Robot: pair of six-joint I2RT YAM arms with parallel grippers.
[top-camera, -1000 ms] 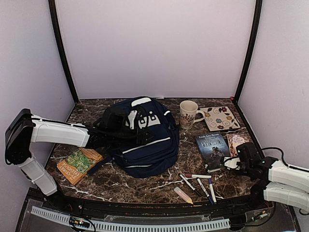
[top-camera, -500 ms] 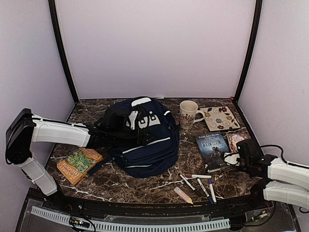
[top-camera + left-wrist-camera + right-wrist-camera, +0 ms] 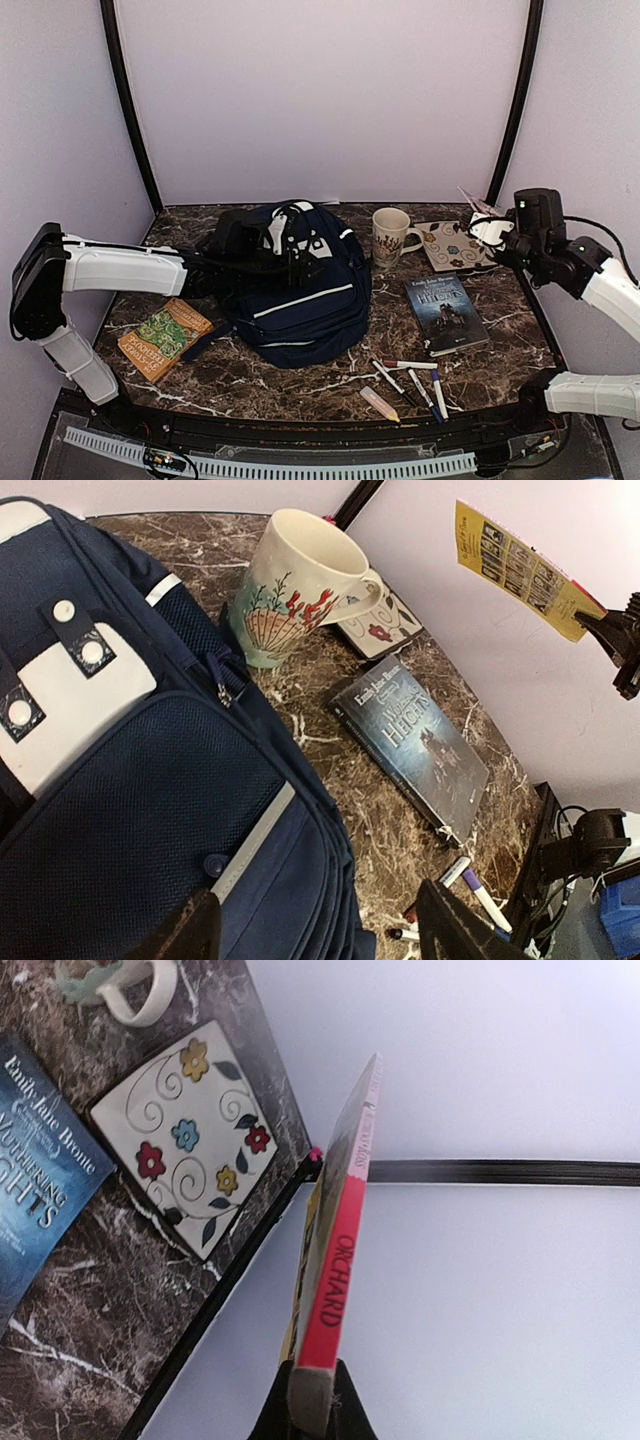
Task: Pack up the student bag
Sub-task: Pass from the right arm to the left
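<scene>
The student bag, navy with a grey stripe, lies at the table's middle and fills the left of the left wrist view. My left gripper hovers over its upper part, open, its two dark fingertips apart with nothing between them. My right gripper is raised at the back right, shut on the lower end of a thin book with a red spine reading ORCHARD. That book hangs in the air, its yellow cover showing, well to the right of the bag.
A shell-patterned mug stands right of the bag, with a flowered square tile to its right. A dark Wuthering Heights book lies at the right, several pens and a pink stick at the front, and a green book at the left.
My right gripper shut on the thin book at the table's middle right, then lifted it up and back towards the right rear corner. The left arm rose slightly over the bag.
</scene>
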